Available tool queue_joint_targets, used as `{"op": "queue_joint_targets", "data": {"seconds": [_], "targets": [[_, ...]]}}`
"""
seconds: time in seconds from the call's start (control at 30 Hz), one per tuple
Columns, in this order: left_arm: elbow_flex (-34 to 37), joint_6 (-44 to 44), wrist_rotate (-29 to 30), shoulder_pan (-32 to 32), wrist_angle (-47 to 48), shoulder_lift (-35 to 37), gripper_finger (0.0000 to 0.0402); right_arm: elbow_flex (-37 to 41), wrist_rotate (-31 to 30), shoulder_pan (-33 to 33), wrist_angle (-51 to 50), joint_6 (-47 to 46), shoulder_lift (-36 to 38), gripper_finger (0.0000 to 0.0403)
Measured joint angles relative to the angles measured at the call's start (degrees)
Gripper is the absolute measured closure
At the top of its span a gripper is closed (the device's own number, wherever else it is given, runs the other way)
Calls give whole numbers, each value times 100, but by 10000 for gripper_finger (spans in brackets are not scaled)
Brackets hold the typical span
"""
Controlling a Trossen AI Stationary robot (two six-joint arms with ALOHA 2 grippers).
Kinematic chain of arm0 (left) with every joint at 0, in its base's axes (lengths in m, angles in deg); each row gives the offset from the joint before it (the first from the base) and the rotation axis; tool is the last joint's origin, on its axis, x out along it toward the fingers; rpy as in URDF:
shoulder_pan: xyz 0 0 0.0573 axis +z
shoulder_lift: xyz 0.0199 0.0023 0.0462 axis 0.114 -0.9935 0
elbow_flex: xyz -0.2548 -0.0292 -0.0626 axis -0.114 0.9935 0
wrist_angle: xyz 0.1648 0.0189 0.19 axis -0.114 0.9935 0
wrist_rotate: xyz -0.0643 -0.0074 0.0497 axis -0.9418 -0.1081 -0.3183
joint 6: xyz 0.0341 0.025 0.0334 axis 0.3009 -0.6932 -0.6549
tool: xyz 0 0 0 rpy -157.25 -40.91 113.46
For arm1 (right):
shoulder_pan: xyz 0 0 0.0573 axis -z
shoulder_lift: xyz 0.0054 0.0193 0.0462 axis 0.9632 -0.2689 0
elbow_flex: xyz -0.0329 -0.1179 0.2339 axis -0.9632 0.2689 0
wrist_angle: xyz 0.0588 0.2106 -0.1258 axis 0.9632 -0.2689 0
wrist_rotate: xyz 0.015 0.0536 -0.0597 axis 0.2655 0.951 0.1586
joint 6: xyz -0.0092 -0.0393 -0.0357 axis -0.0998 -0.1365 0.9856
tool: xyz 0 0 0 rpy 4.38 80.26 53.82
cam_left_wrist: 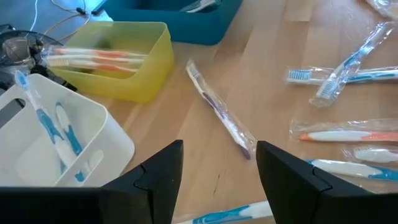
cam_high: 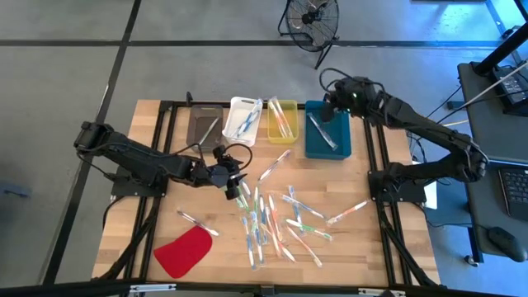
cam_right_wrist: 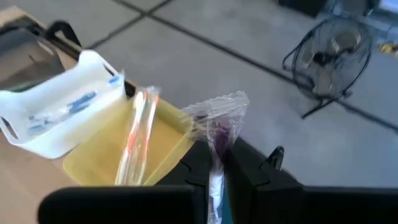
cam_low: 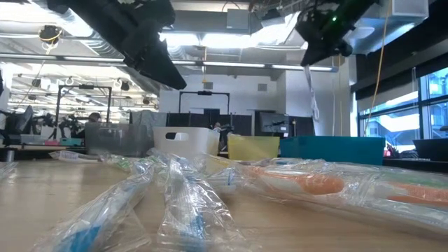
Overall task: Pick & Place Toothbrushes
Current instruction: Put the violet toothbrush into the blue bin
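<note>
Several wrapped toothbrushes (cam_high: 280, 219) lie loose on the wooden table's middle. My left gripper (cam_high: 233, 185) hovers open at their left edge. Ahead of its fingers (cam_left_wrist: 217, 180) a purple toothbrush (cam_left_wrist: 221, 117) lies flat on the wood, untouched. My right gripper (cam_high: 330, 107) is up above the teal bin (cam_high: 327, 132) at the far edge, shut on a wrapped toothbrush with a purple part (cam_right_wrist: 219, 134). Another toothbrush (cam_high: 322, 132) lies inside the teal bin. My right gripper pinches the wrapped purple toothbrush between its two fingers. The crumpled clear wrapper end (cam_right_wrist: 217, 109) sticks out past the fingertips, and the rest runs back between the fingers (cam_right_wrist: 214, 183). The toothbrush is lifted clear of the table and bins.
Along the far edge stand a dark bin (cam_high: 204, 124), a white bin (cam_high: 245, 117) with blue toothbrushes and a yellow bin (cam_high: 282, 120) with orange ones, left of the teal bin. A flat red piece (cam_high: 183, 252) lies near the front left. A fan (cam_high: 312, 21) stands on the floor beyond.
</note>
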Motion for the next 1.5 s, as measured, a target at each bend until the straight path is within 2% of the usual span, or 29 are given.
{"op": "queue_joint_targets", "data": {"seconds": [0.1,0.3,0.5,0.8,1.13,1.27,1.5], "targets": [[0,69,0,0,4,0,203,-320,272,256,-260,16,-356,373],[0,73,-8,0,7,-1,202,-857,434,554,-949,22,-1140,376],[0,71,-216,0,40,-2,205,-1012,1123,711,-1262,-43,-1806,372],[0,67,-245,0,120,-4,206,-1163,1261,888,-1926,-285,-2529,370],[0,41,-241,0,127,-4,208,-1170,1429,1013,-1927,-378,-3136,370],[0,-125,-201,0,275,-4,208,-1170,1201,1017,-1632,-452,-3412,369],[0,-103,-157,0,546,-4,208,-1170,1213,1033,-1047,-461,-3826,369]]}}
